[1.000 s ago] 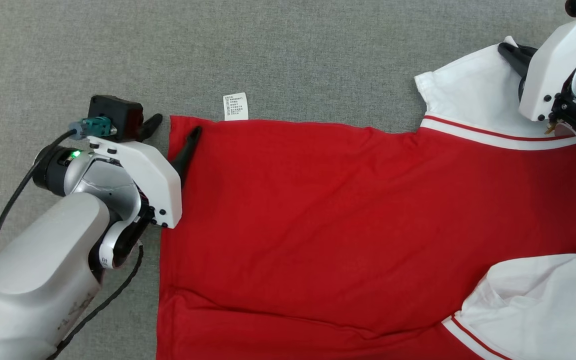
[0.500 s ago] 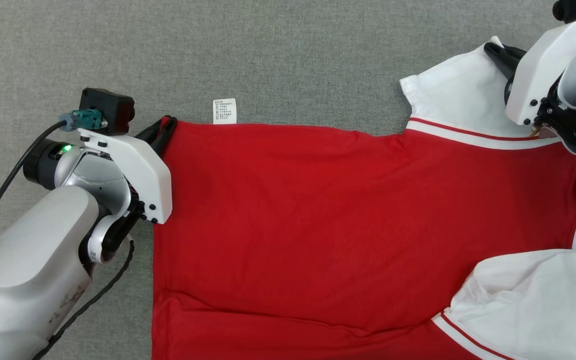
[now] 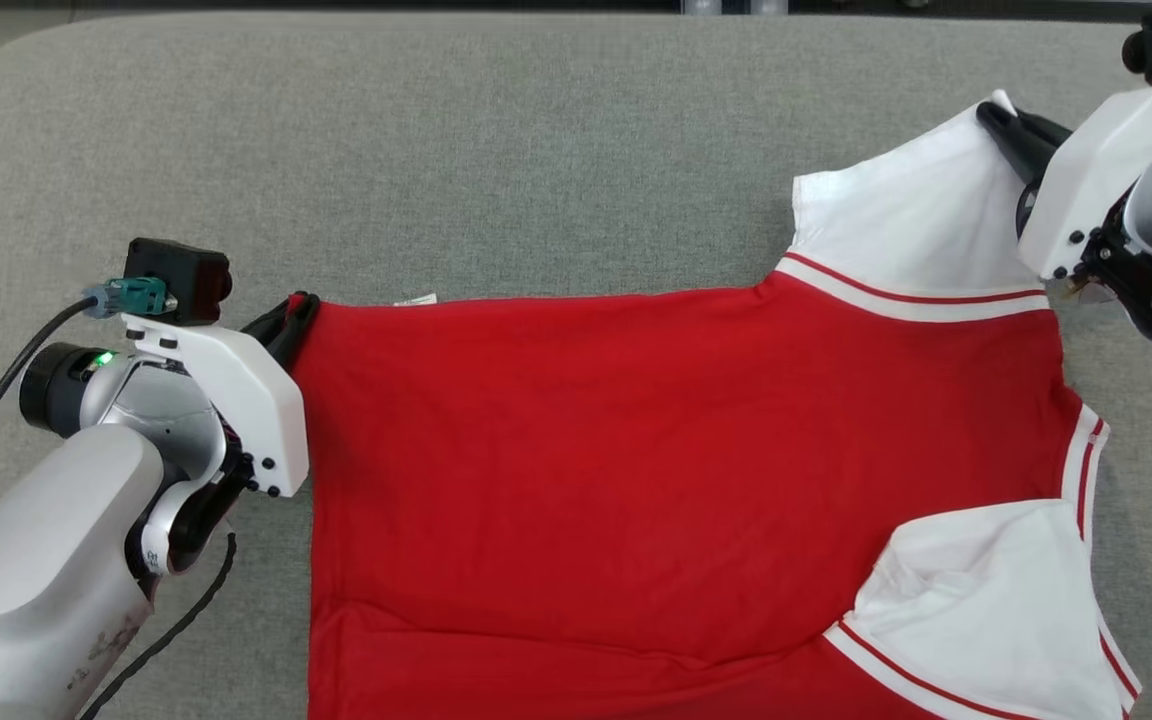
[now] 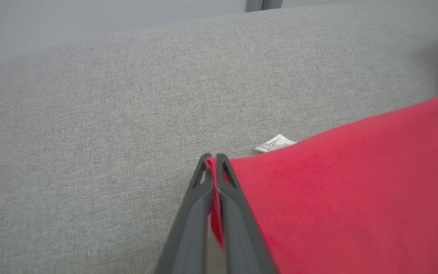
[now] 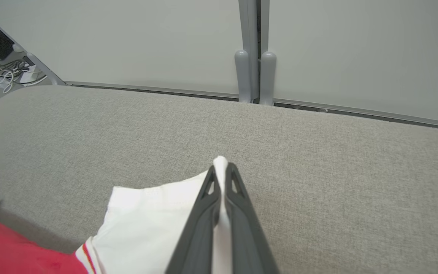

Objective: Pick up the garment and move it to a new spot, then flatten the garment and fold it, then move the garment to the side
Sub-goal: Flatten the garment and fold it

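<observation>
Left claw (image 4: 214,157) has clamped garment (image 3: 636,450) corner; right claw (image 5: 222,168) pinches sleeve (image 3: 906,240).

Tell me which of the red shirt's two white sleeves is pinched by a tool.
The far white fabric sleeve, clamped at its tip by the right tool; the near white sleeve lies free and rumpled.

Red garment (image 3: 636,460) is laid out on the grey padded surface (image 3: 496,150). Its hem corner is pinched by the left gripper (image 3: 298,308), with the care label (image 3: 416,299) just right of that gripper. The upper white sleeve (image 3: 916,230) is clamped at its tip by the right gripper (image 3: 996,118).
</observation>
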{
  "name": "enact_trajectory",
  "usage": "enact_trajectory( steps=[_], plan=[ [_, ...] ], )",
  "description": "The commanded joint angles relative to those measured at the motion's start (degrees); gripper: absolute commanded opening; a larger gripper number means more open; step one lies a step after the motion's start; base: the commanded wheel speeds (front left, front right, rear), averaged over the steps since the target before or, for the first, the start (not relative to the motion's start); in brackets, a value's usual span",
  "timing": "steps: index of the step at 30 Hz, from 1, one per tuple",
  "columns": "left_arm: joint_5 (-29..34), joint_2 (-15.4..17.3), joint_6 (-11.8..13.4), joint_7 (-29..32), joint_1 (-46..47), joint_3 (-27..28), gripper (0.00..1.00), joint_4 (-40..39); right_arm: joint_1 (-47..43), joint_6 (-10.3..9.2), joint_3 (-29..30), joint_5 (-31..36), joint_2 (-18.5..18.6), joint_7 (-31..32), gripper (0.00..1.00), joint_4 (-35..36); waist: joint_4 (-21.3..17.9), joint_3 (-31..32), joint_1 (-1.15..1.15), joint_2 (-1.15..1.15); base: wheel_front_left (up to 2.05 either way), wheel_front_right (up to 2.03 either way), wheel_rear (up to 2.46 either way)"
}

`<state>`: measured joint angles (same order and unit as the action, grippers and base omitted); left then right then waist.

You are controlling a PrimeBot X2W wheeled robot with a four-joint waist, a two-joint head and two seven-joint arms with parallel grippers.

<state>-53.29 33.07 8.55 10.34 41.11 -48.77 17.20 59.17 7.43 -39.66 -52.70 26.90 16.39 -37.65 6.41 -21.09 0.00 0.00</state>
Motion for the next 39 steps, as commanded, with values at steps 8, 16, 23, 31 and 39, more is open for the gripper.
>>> enact_trajectory(
  steps=[8, 16, 23, 31, 39],
  plan=[
    [-2.51, 1.42, -3.70, 3.33, -0.68, -0.72, 0.00, 3.58, -3.84, 0.12, -2.95, -3.20, 1.50, -1.13, 0.00, -0.98, -2.42, 6.22, 0.00, 0.00, 0.00, 0.00, 0.00],
    [-5.20, 1.59, -7.87, 9.74, -0.65, -2.91, 0.00, 6.99, -6.03, 0.11, -5.88, -6.00, 2.12, 0.30, 0.00, -0.21, -4.27, 10.05, 0.00, 0.00, 0.00, 0.00, 0.00],
    [-7.83, 1.72, -11.15, 18.75, 1.02, -5.19, 0.00, 8.24, -8.19, 0.12, -8.48, -8.37, 4.45, 4.39, 0.00, 3.43, -5.14, 12.11, 0.00, 0.00, 0.00, 0.00, 0.00],
    [-9.49, 2.00, -12.56, 23.04, 2.05, -5.86, 0.00, 7.79, -11.39, 0.12, -9.99, -10.93, 8.88, 8.81, 0.00, 8.76, -5.70, 12.98, 0.00, 0.00, 0.00, 0.00, 0.00],
    [-11.90, 3.20, -13.48, 26.92, 0.93, -6.55, 0.00, 7.10, -16.48, 0.12, -9.64, -14.67, 13.05, 12.96, 0.00, 16.30, -5.84, 14.02, 0.00, 0.00, 0.00, 0.00, 0.00]
  ],
)
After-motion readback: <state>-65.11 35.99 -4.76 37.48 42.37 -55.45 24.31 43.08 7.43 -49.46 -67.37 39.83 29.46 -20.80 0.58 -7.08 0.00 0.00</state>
